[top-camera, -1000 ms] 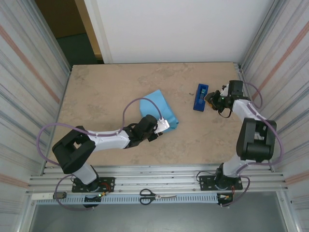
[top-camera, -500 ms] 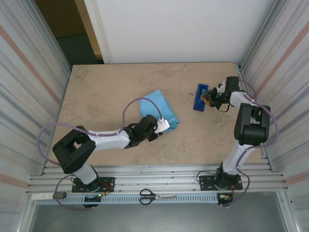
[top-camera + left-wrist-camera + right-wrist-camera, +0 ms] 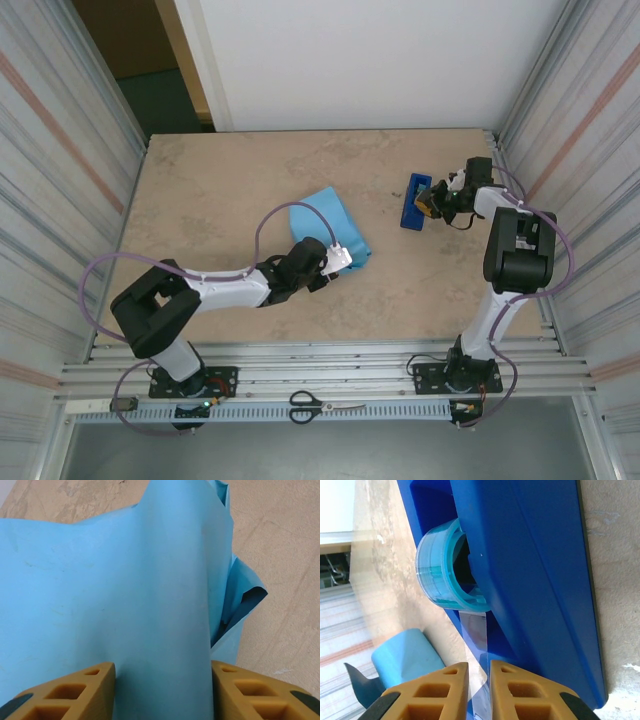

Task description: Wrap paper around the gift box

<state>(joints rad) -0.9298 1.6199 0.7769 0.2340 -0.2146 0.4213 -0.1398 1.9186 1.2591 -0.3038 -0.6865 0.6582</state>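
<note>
Scissors: black-handled scissors lie on the metal rail at the near edge, between the two arm bases.
Left arm: it reaches from the near left corner across the counter toward the middle, low and nearly flat.
Left end effector: the left end effector stands about half open, clamped on the paper. In the left wrist view the sheet spans the whole gap and meets the inner face of each of its fingers.
Paper: the paper sits near the middle of the counter as a humped bundle with its sky-blue face outward. In the left wrist view it rises in a smooth ridge away from the fingers, with loose folds on the right where a sliver of the dark navy face shows. What lies under it cannot be seen.
Right arm: it stands tall at the right side and bends over to the far right part of the counter.
Right end effector: the right end effector has its jaws nearly together, with only a narrow slit between them. A strip of clear tape runs into that slit; whether the fingers touch it cannot be told.
Tape dispenser: the dark-blue tape dispenser lies just beside the right end effector, well apart from the paper. Its tape roll feeds the strip.
</note>
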